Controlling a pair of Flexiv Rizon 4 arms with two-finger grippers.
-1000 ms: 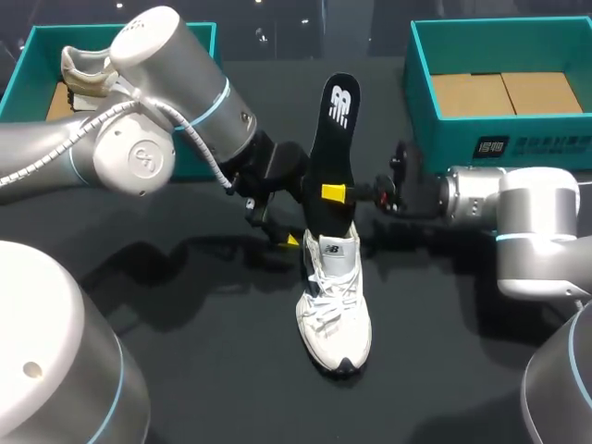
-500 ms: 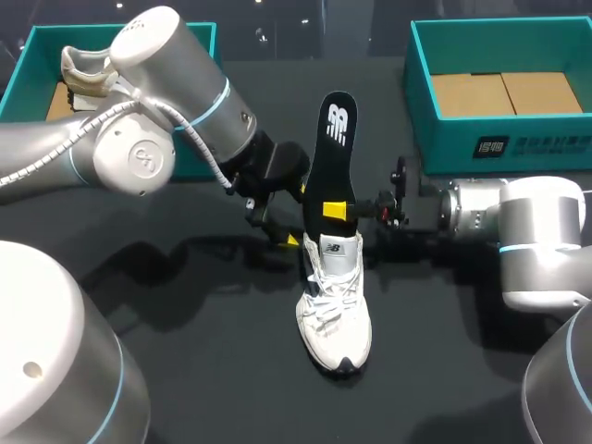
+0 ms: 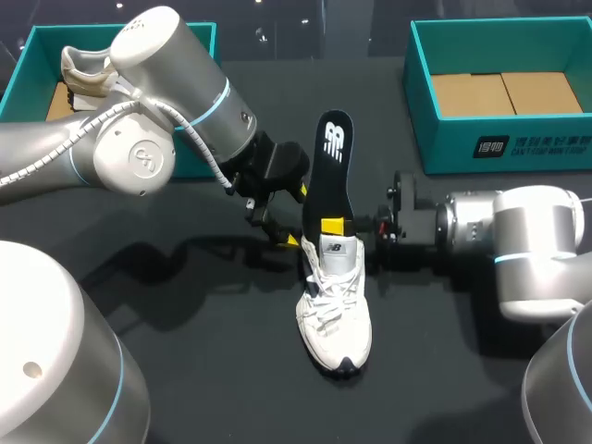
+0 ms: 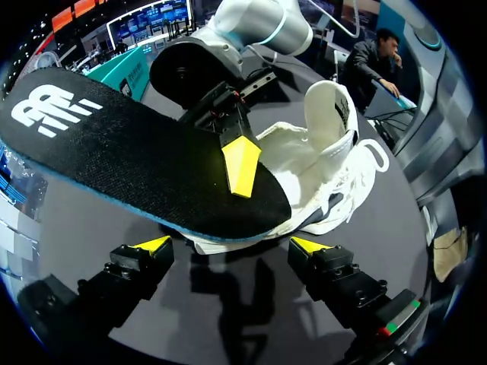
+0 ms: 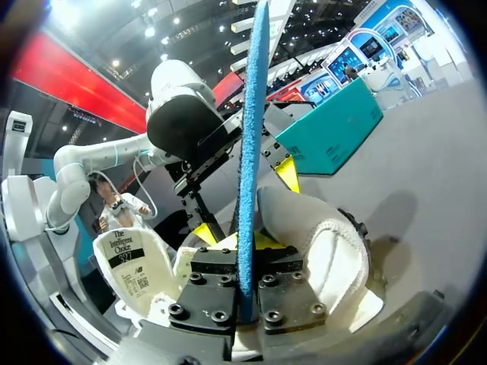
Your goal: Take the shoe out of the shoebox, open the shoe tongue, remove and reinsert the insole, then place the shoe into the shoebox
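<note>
Standing nearly upright over the white sneaker point(image 3: 335, 310), the black insole point(image 3: 330, 162) has its lower end above the shoe's opening and its logo end up. Sneaker sits on its sole mid-table point(image 3: 203, 361), toe toward me, outside both boxes. My right gripper point(image 3: 334, 225) comes in from the side and pinches the insole low down, just above the collar. Right wrist view gives that edge-on: the insole's blue rim is clamped between my two finger blocks, and the tongue point(image 5: 129, 262) is folded forward with its label showing. Head view shows only one yellow tip there. Left wrist view shows what head view hides: my left gripper point(image 4: 232, 245) is spread wide, yellow tips either side of the heel, neither clearly touching. Head view alone has the boxes in full: right teal shoebox point(image 3: 444, 139) with cardboard inside, left teal shoebox point(image 3: 46, 32) behind my left arm, holding a second shoe point(image 3: 81, 74).
</note>
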